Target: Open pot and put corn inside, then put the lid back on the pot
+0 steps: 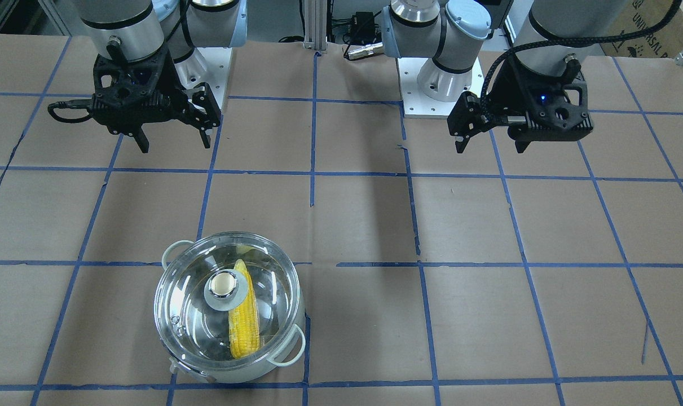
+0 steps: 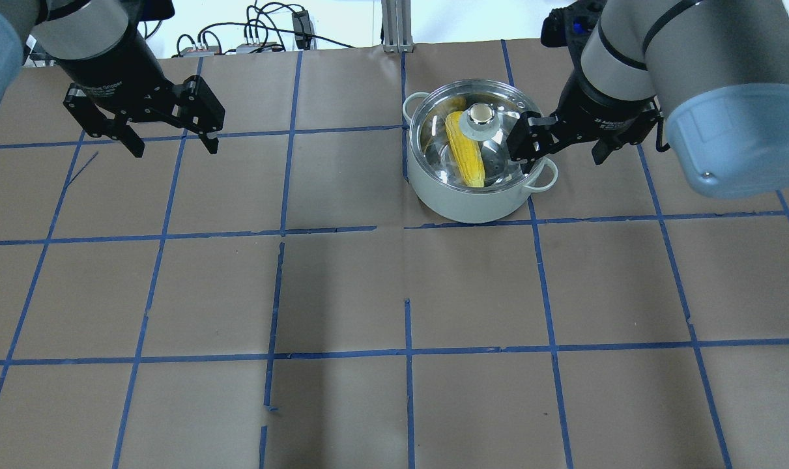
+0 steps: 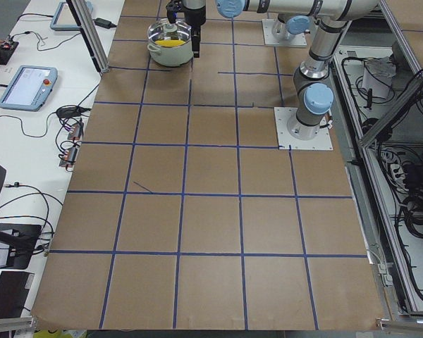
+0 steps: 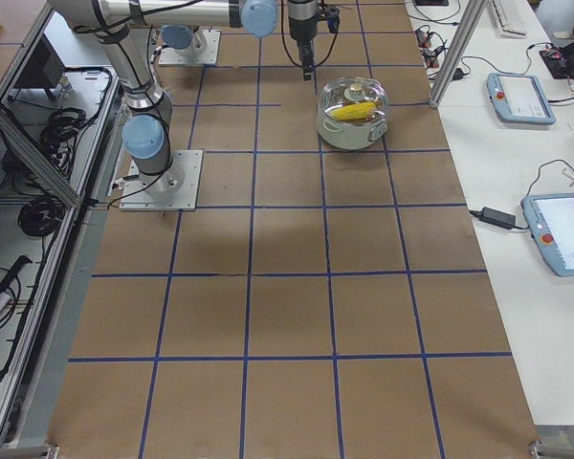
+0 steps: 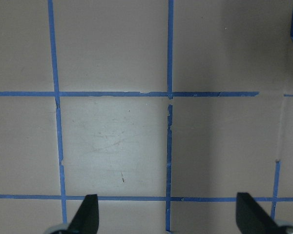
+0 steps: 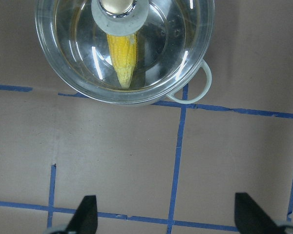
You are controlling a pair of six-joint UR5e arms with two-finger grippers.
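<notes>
- Pot [image 1: 251, 369]: stands on the table [image 1: 375, 225] in the robot's right half, far from the arm bases. The lid [image 1: 224, 285] covers it, and its rim looks to sit level on the pot's rim all round.
- Corn [image 1: 244, 327]: lies inside the pot under the glass. It runs to one side of the knob, with its pointed end towards the robot.
- Step in hand (judgement): all three parts of the task appear done. What is left is to confirm the lid's seat and keep both arms clear.
- How to do it well: any further move of the right arm should go up and back towards its base. It should not cross the knob or the near loop handle [image 6: 195, 87], since a light knock could shift the glass lid.
- Right gripper [image 1: 175, 141]: jaws spread wide with nothing between them. It hangs above the table on the near side of the pot and touches nothing.
- Left gripper [image 1: 489, 144]: jaws likewise wide apart and empty. It hangs over bare table, well apart from the pot.
</notes>
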